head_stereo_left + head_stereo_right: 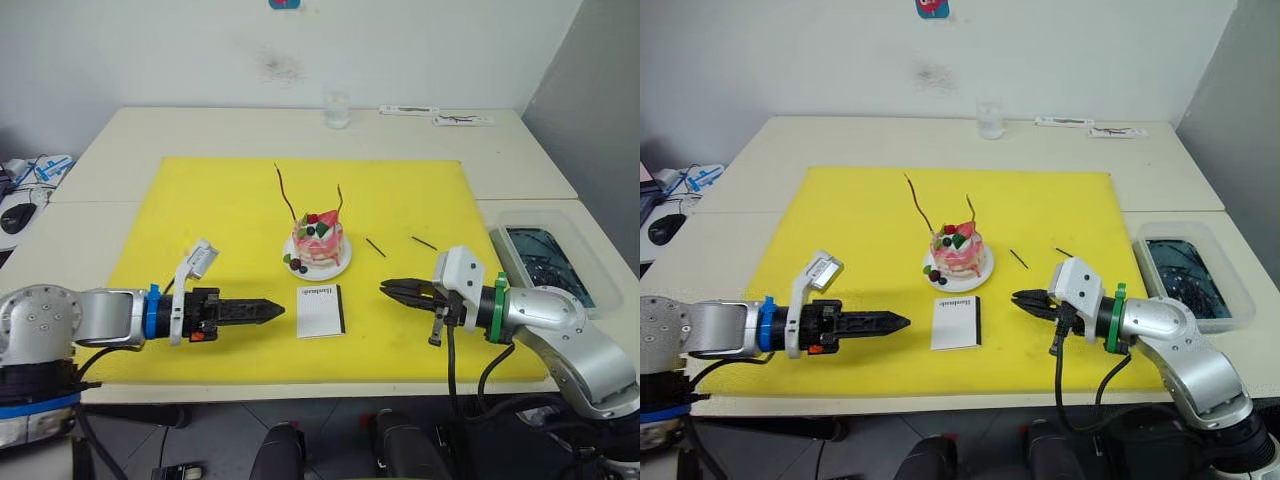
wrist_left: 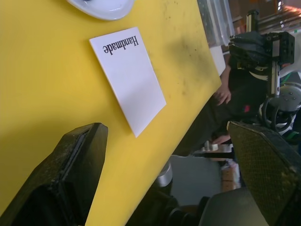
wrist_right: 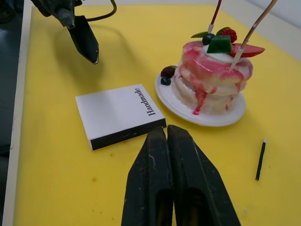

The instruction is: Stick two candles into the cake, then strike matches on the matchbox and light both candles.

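Between the 2 pincers lies the matchbox (image 1: 321, 310), just before the cake (image 1: 318, 244) already bearing 2 candles (image 1: 286, 192); left pincer (image 1: 270, 310) spread, right pincer (image 1: 392, 288) pressed together and empty, 2 matches (image 1: 375, 247) beyond it, the matchbox presumably next.

Head pair: you look forward and down over the yellow mat (image 1: 230, 210), from well back | Left wrist: low, close over the matchbox (image 2: 128, 77) | Right wrist: close, facing matchbox and cake (image 3: 211, 77) | shared: matchbox, mat

Yellow mat (image 1: 200, 220) – pink/white cake (image 1: 318, 243), white matchbox (image 1: 320, 310) w/ blk strip.
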### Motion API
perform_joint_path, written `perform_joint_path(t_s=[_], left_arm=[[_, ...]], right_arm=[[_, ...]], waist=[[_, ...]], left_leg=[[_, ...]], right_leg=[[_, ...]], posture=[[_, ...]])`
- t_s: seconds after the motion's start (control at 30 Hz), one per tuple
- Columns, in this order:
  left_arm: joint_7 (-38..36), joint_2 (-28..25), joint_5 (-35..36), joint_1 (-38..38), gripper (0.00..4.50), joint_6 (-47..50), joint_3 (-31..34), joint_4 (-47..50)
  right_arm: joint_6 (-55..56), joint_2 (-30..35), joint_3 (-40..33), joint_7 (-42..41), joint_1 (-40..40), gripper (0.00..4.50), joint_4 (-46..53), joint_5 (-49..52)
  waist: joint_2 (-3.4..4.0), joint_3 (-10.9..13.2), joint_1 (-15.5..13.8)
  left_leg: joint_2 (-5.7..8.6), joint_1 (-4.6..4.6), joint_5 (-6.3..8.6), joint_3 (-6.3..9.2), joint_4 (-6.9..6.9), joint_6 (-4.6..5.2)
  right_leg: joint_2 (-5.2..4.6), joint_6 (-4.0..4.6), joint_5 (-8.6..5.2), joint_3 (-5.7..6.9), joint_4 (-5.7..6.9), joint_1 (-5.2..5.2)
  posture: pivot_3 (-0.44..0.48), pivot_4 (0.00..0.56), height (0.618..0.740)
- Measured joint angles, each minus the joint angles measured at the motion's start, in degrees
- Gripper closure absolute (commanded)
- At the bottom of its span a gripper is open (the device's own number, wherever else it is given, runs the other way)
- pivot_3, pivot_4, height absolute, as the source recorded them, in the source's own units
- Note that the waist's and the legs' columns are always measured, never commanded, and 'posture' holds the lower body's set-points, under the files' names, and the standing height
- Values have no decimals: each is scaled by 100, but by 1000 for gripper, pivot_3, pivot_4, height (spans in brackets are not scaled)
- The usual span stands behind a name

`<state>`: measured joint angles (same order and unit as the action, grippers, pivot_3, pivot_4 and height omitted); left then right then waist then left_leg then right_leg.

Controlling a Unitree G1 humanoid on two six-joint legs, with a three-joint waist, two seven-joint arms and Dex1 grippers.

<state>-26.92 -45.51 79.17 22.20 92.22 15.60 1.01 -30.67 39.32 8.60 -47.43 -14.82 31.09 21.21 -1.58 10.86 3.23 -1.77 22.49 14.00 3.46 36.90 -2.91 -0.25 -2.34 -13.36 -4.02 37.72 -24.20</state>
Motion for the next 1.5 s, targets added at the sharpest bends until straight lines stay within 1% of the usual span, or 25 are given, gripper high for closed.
perform_joint_path(t_s=[0.2,0.4,0.5,0.63,0.73,0.9,1.13,1.3,1.5], left_arm=[[459,506,4,101,0,1,-91,-332],[802,952,19,224,0,-3,-109,-391],[935,1132,19,231,0,-10,-102,-391],[1037,1334,-27,266,0,-13,-98,-388],[1099,1441,-48,281,0,-11,-76,-389],[1121,1533,-140,295,0,-12,-60,-389],[1116,1595,-259,304,0,-10,-28,-394],[1117,1703,-340,300,0,-5,8,-393],[1126,1807,-403,290,0,-4,37,-385]], right_arm=[[-322,89,314,-7,-249,4462,20,-107],[-523,123,768,-110,-514,4462,-3,-363],[-599,84,1000,-119,-730,4462,-206,-541],[-639,-177,1333,-72,-1028,4462,-690,-837],[-610,-348,1579,-79,-1176,4462,-1078,-1100],[-473,-566,1828,-97,-1296,4462,-1530,-1433],[-238,-736,1898,-155,-1299,4462,-1688,-1620],[-242,-984,1925,-156,-1299,4462,-1744,-1666],[-248,-1135,1951,-160,-1297,4462,-1752,-1669]], waist=[[0,0,-9],[0,0,-15],[-1,-1,-15],[-1,-1,-16],[-1,-1,-57],[-1,-1,-89],[-1,-3,-89],[-1,-5,-88],[-1,-5,-92]], left_leg=[[0,5,0,5,-2,-1],[3,4,0,5,4,-1],[5,3,-1,5,6,-1],[6,3,-1,6,6,-1],[9,5,-1,6,6,-2],[10,5,-1,6,7,-2],[10,-4,-1,6,7,-2],[10,-5,-2,7,7,-3],[11,-4,-2,7,8,-3]], right_leg=[[0,-3,2,4,0,-2],[-1,-5,3,2,0,2],[-2,-7,5,1,0,3],[-3,-9,6,1,0,4],[-5,-35,21,2,-1,5],[-6,-37,22,2,-4,6],[-6,-36,22,2,-3,11],[-6,-39,24,2,-3,12],[-7,-38,24,2,-3,13]], posture=[[0,150,740],[0,150,740],[0,150,740],[0,150,740],[0,150,740],[0,150,740],[0,150,740],[0,150,740],[0,150,740]])
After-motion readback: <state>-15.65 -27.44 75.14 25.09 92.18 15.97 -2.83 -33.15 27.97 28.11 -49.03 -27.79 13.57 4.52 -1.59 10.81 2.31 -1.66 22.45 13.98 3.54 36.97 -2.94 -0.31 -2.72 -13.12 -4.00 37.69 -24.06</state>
